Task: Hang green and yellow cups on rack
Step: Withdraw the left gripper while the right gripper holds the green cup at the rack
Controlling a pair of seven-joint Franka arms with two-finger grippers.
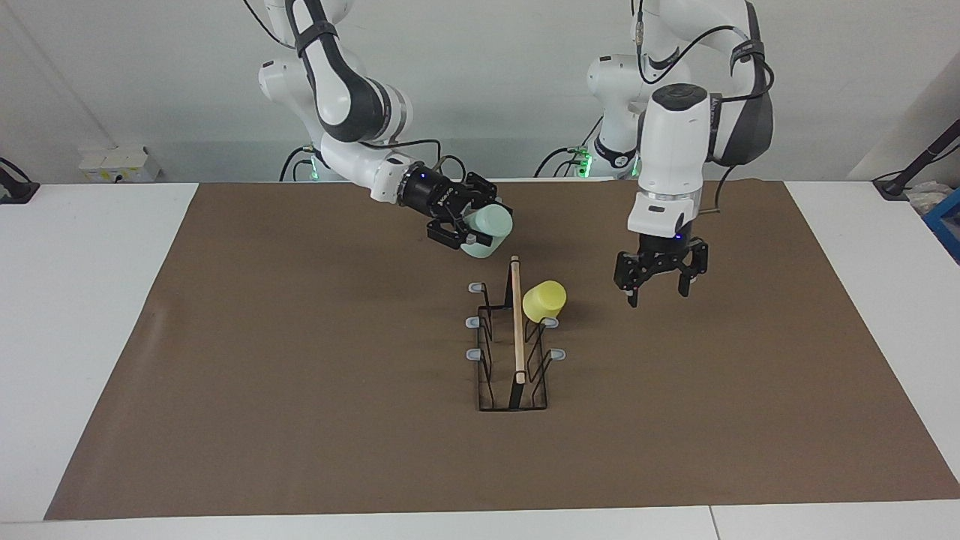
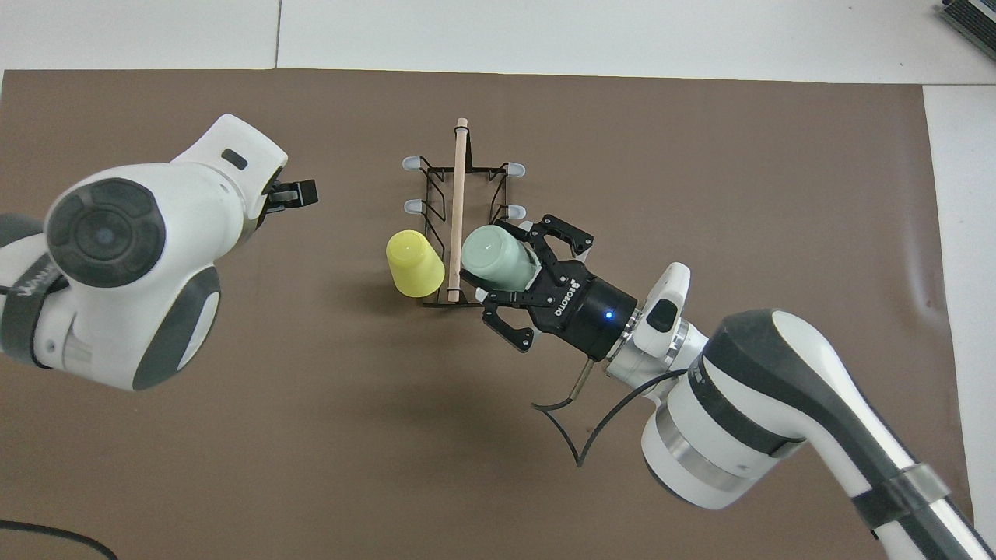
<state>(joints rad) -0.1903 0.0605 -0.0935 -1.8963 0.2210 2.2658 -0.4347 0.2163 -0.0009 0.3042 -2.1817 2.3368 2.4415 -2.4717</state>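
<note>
Rack [image 1: 512, 341] stands mid-table on the brown mat [image 1: 300, 375], its wooden rod [image 1: 517, 319] running away from the robots.

Yellow cup [image 1: 544, 301] already hung: it sits mouth-down and tilted on a peg on the side toward the left arm's end of the table, at the end of the rack nearer the robots.

Right gripper [image 1: 474, 222] has its fingers clamped on the green cup [image 1: 487, 229], carried on its side with the closed base pointing away from the wrist. In the facing view the cup hangs in the air over the rack's robot-side end, not touching any peg. From overhead it covers only the robot-end peg on the side toward the right arm's end of the table.

Left gripper [image 1: 658, 289] hangs over the bare mat beside the rack, fingers spread and empty. This arm is moving.

Step in hand, as I read it: bringing the green cup to a peg.

Next move calls for turning the cup so its mouth faces a free grey-tipped peg [image 1: 476, 287], then lowering it on before letting go. The wire frame looks light, so a careless push could shift it.
</note>
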